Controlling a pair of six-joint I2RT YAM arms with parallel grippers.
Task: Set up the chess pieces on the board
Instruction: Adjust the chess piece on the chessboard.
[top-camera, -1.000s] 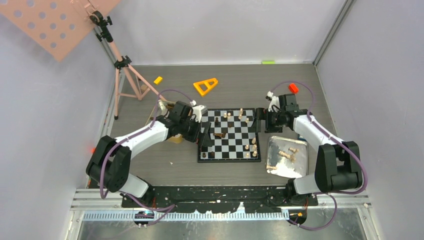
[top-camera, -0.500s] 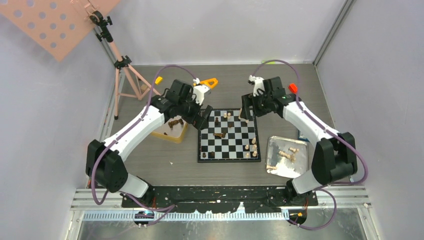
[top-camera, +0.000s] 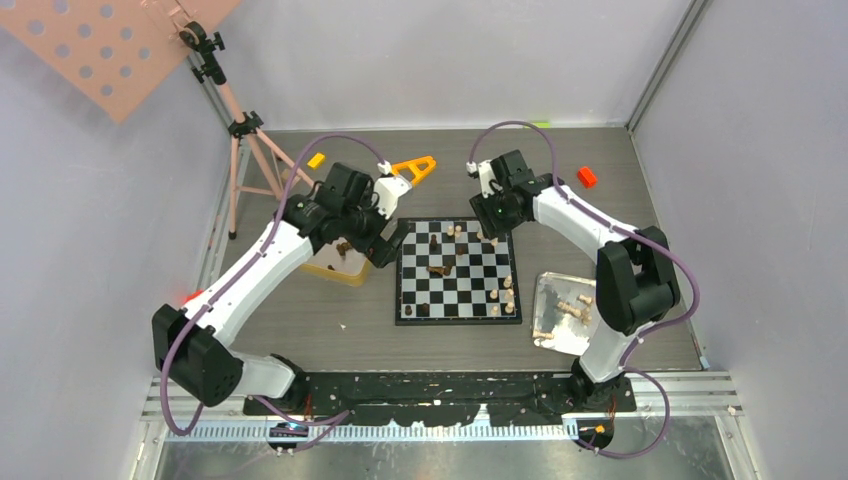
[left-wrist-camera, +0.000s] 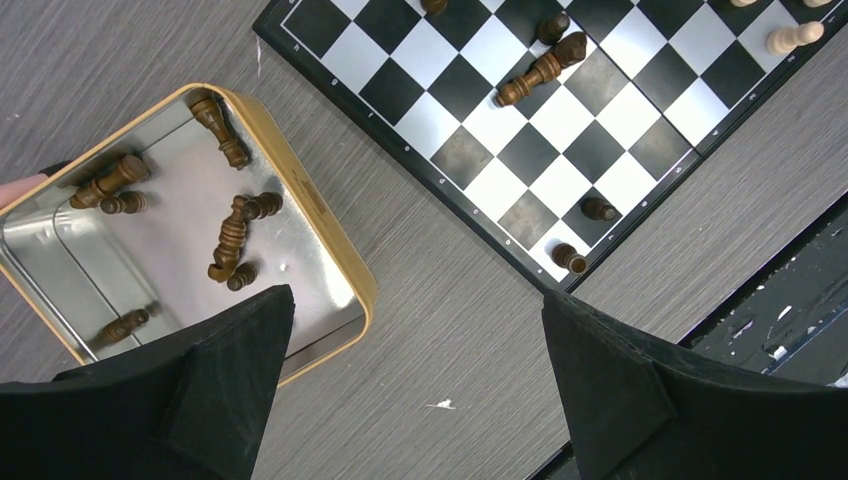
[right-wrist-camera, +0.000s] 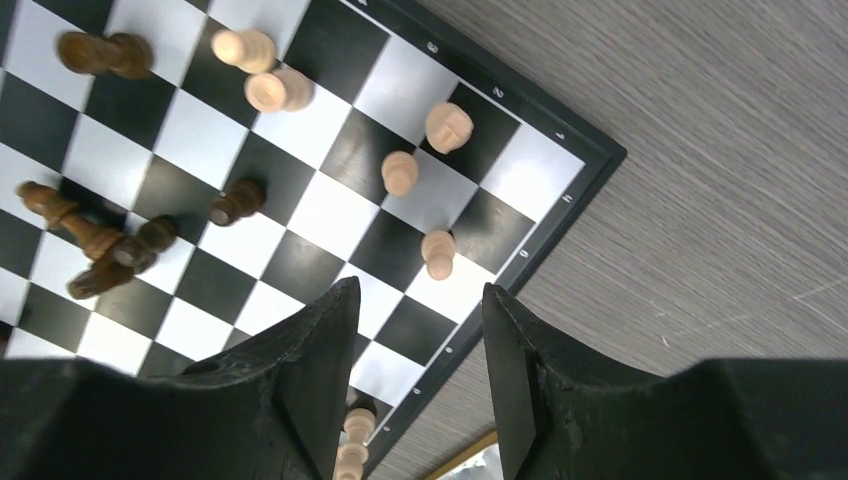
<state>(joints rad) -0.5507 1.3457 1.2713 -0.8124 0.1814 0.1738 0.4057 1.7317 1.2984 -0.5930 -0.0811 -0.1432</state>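
The board (top-camera: 470, 290) lies in the middle of the table with a few chess pieces on it. Pale pawns (right-wrist-camera: 400, 172) stand near its far right corner, and dark pieces (right-wrist-camera: 95, 250) lie toppled near the centre. More dark pieces (left-wrist-camera: 235, 230) lie in the gold tin (left-wrist-camera: 340, 250). My left gripper (left-wrist-camera: 416, 295) hangs wide open over bare table between the tin and the board (left-wrist-camera: 560, 115), holding nothing. My right gripper (right-wrist-camera: 418, 290) hovers above the board's edge (right-wrist-camera: 560, 215), its jaws partly narrowed with nothing between them.
A silver tray (top-camera: 600, 335) right of the board holds pale pieces (top-camera: 575, 305). The gold tin (top-camera: 352, 275) sits left of the board. An orange triangle (top-camera: 412, 170), a yellow block (top-camera: 316, 160), a red block (top-camera: 586, 177) and a tripod (top-camera: 240, 140) stand farther back.
The left arm has risen and both have swung toward the far side. The right gripper moved from the board's right edge to the board's far right corner, its jaws narrowing. The left gripper stays wide open.
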